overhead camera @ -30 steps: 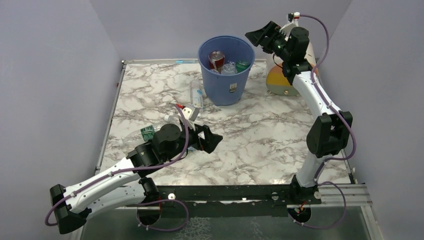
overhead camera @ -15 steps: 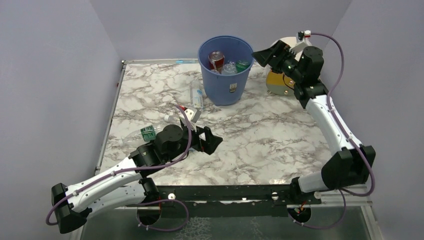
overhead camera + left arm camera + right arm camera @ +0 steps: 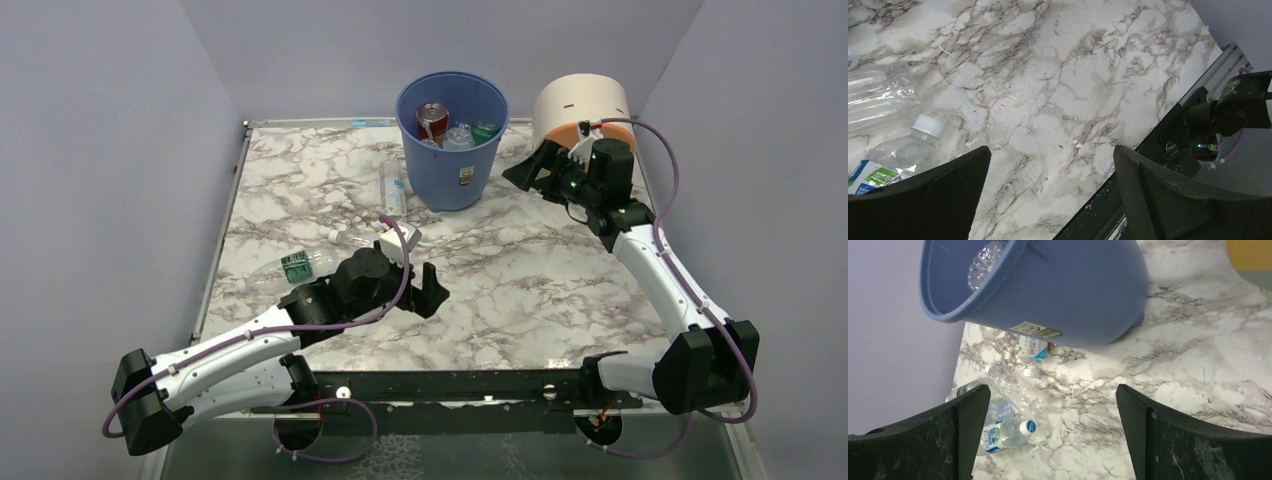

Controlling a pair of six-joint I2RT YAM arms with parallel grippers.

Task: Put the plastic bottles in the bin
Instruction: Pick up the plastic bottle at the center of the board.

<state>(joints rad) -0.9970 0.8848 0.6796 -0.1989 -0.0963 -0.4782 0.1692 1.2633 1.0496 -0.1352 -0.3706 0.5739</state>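
Marble-patterned table (image 3: 520, 280) across the whole scene, lilac walls on the left, far and right sides. Left arm (image 3: 230, 350) stretched low from the near left toward the middle. Right arm (image 3: 660, 270) reaching from the near right toward the far right.

Blue bin (image 3: 450, 175) upright at the far middle, small sticker on its near wall. Cream drum (image 3: 580, 100) with an orange band just right of the bin in the far right corner, lower part hidden behind the right arm's wrist.

Left gripper (image 3: 436, 290) low over the near middle of the marble, released, fingers (image 3: 938, 195) spread wide with only bare table between them. Right gripper (image 3: 528, 172) just right of the bin, between bin and drum, likewise released and grasping nothing, pointed left at the bin's wall.

Plastic bottles (image 3: 458, 133) in two groups. At least two inside the bin, along with a red drink can on the far left, among them a green-capped one on the right. Outside it, a bottle (image 3: 393, 188) with a blue-and-white label lying flat close against the bin's left side, contact impossible to tell. Farther left and nearer, a green-labelled bottle (image 3: 296, 266) lying flat beside the left arm. Left of the left gripper, a white-capped bottle (image 3: 898, 157) lying on the marble, a crumpled clear one next to it.
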